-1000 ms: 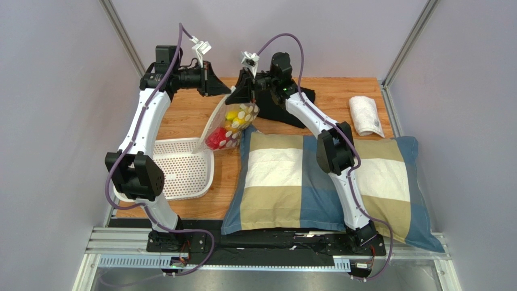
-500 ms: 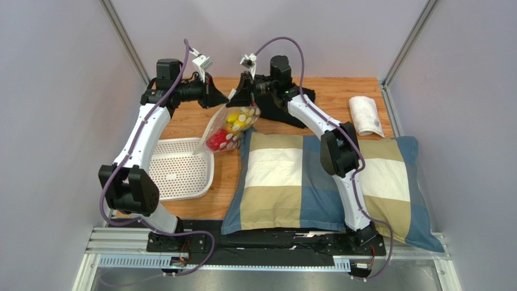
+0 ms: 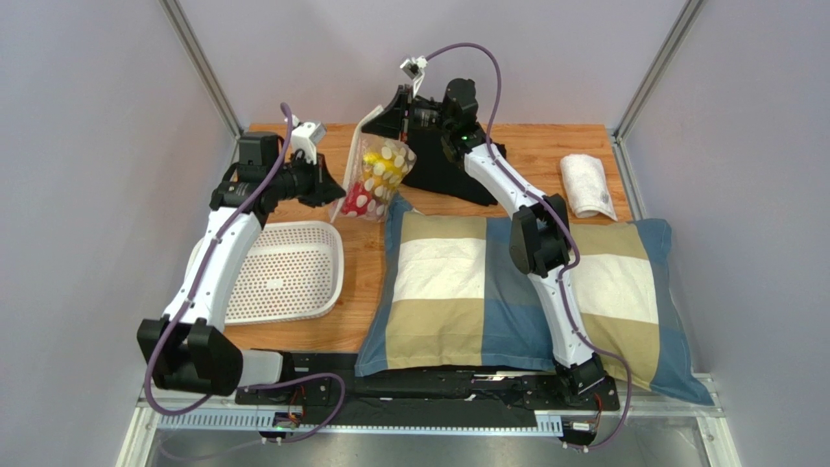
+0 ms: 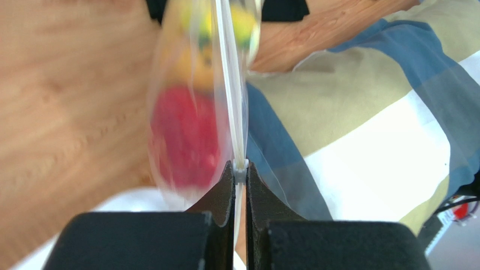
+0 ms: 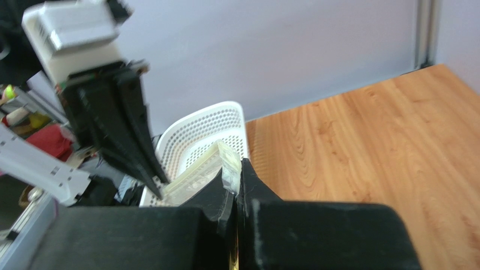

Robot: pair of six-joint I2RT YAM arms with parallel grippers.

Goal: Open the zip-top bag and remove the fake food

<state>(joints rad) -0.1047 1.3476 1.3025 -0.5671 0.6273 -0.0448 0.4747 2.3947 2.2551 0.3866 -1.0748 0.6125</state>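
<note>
Grey walls closed round a wooden bench. Toward its far edge, left of centre, the bag was held up between the two claws. It was clear plastic printed with whitish round spots.

Inside it sat the food: yellow pieces in the upper part and a red piece at the bottom. The left wrist view showed them only as blurred colour behind the film.

A white perforated tray lay by the bench's left edge, nearer than the bag and apart from it.

The left claw was clenched on the bag's pale edge strip at its lower end. Its two black fingers met on the strip, and the bag's body bulged away to the left in that view. The right claw was clenched on the same ribbed strip at its upper end, above the far edge of the bench. The strip ran taut and slanted from one claw to the other, with the food hanging on the side toward the bench's middle. Whether the zip was parted could not be told.

The bag's lowest corner came just beside the far left corner of a blue, tan and white checked pillow. Whether they touched could not be told. The pillow covered the near part of the bench's right half and overhung the near edge.

A black cloth lay at the far edge just right of the bag. A rolled white towel lay near the far right corner.
</note>
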